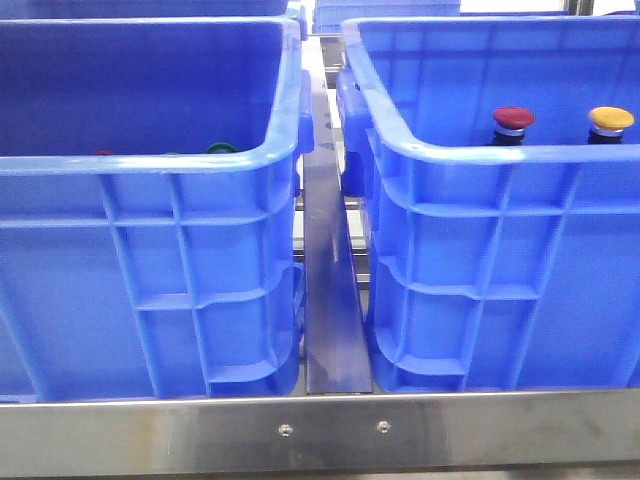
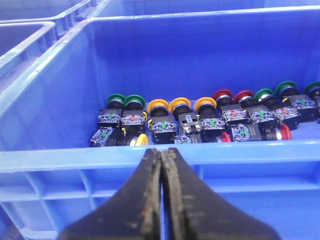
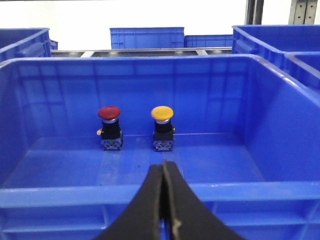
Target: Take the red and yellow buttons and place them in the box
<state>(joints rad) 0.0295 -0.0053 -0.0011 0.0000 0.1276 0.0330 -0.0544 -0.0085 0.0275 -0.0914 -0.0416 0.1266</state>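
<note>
A red button [image 1: 513, 120] [image 3: 109, 122] and a yellow button [image 1: 610, 121] [image 3: 162, 122] stand upright side by side on the floor of the right-hand box [image 1: 470, 152] [image 3: 75, 195], near its far wall. My right gripper [image 3: 164, 165] is shut and empty, just outside the box's near rim and in line with the yellow button. My left gripper [image 2: 162, 151] is shut on nothing, outside the near rim of the left crate [image 2: 60, 161] [image 1: 150, 163]. Neither gripper shows in the front view.
The left crate holds several more push buttons with green [image 2: 116, 100], yellow [image 2: 158, 107] and red [image 2: 222, 95] caps, in a row and partly lying over. A steel rail [image 1: 330, 260] runs between the crates. More blue crates [image 3: 146, 38] stand behind.
</note>
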